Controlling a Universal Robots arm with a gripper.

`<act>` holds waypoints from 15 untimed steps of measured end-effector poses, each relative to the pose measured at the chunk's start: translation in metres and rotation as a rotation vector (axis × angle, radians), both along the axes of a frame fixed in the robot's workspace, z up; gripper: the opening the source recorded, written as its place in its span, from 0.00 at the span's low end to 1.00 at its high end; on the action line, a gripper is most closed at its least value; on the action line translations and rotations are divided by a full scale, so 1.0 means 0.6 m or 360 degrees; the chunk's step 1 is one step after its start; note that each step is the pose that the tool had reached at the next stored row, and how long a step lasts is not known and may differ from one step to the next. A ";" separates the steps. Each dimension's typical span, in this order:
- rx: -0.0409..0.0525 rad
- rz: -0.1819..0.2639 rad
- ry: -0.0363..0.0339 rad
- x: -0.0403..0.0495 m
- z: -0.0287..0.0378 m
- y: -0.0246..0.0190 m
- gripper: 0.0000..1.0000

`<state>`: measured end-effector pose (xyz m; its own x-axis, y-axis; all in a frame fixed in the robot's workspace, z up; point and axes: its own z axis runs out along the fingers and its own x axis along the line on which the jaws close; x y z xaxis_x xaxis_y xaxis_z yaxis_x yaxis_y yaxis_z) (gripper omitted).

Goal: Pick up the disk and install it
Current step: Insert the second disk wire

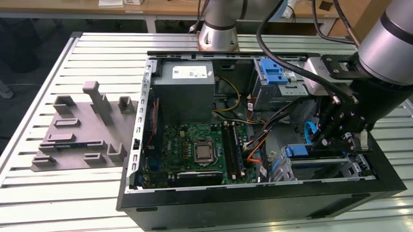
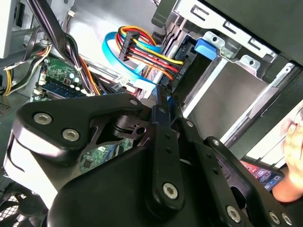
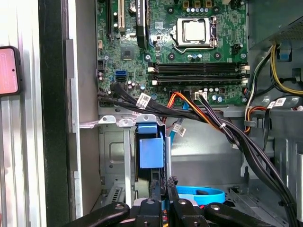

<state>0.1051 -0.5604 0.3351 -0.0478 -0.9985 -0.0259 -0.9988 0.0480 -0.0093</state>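
Note:
The disk (image 1: 301,151) shows as a blue plastic bracket end standing edge-on in the silver drive cage (image 1: 351,170) at the front corner of the open computer case, on the exterior view's right. In the first wrist view the blue bracket (image 3: 151,151) sits in the cage slot (image 3: 113,156). My gripper (image 3: 164,190) is right against it, its two black fingers drawn close together on the bracket's thin edge. In the exterior view the gripper (image 1: 333,146) reaches down into the case above that cage. The second wrist view has the gripper (image 2: 163,100) pinching a blue strip.
The green motherboard (image 1: 193,145) covers part of the case floor. A grey metal box (image 1: 187,92) stands at the back, and a second cage with a blue latch (image 1: 277,75) is at back right. Cables (image 3: 222,125) cross near the cage. A grey fixture (image 1: 81,128) lies outside. A phone (image 3: 8,71) and a hand (image 2: 293,156) are beside the case.

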 end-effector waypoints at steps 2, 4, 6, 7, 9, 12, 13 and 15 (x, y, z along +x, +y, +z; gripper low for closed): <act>0.0000 0.0000 0.0000 0.001 0.000 0.0000 0.16; 0.0000 0.0000 0.0000 0.001 0.000 0.0000 0.16; 0.0000 0.0002 0.0000 0.001 -0.001 -0.0003 0.16; 0.0000 0.0003 0.0000 0.001 -0.001 -0.0004 0.16; 0.0000 0.0005 0.0000 0.001 -0.002 -0.0005 0.16; 0.0000 0.0005 0.0000 0.001 -0.004 -0.0005 0.16; 0.0000 0.0006 0.0000 0.001 -0.005 -0.0005 0.16; 0.0000 0.0006 0.0000 0.001 -0.006 -0.0005 0.16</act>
